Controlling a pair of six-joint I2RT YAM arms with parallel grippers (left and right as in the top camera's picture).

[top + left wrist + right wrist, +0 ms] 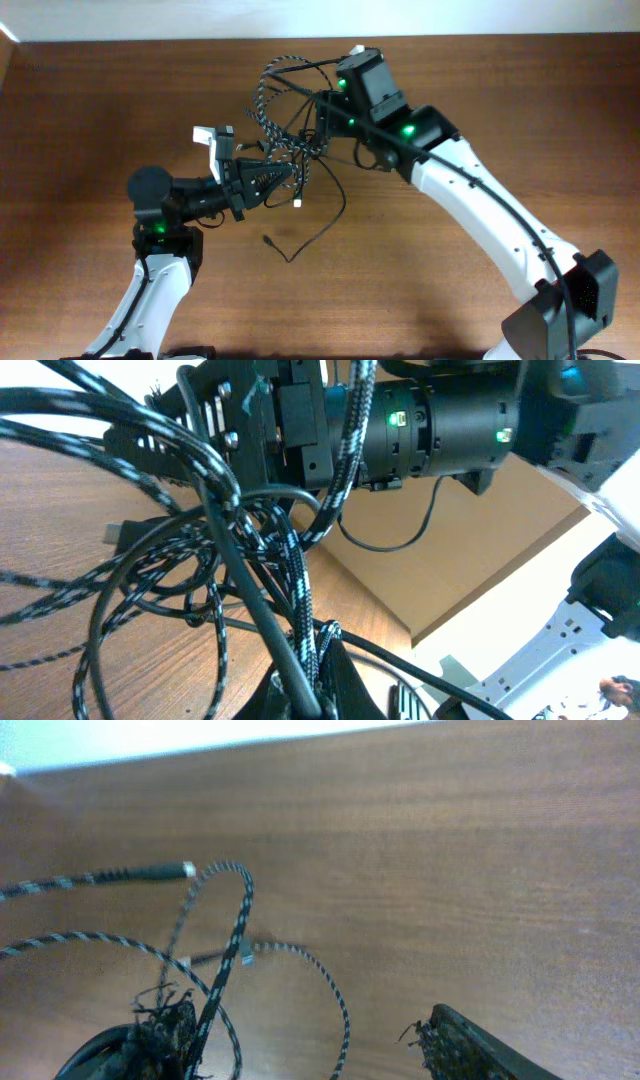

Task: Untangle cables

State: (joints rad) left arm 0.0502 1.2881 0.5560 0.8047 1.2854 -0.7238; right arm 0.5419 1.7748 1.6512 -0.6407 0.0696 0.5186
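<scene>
A tangle of two cables hangs between my grippers above the wooden table. The braided black-and-white cable (262, 100) (345, 450) (235, 935) loops up and to the left. From the knot the thin black cable (325, 225) (255, 605) trails down to a plug end (268, 240) lying on the table. My left gripper (285, 181) (318, 685) is shut on strands of both cables. My right gripper (312, 125) (310, 1050) stands open at the tangle's right side. A braided strand runs along its left finger (150, 1040), and a loop lies in the gap.
The table (480, 60) is brown wood, and its far edge meets a white wall. A black plug end (165, 872) lies on the wood. The right arm's black wrist (450, 420) fills the upper left wrist view.
</scene>
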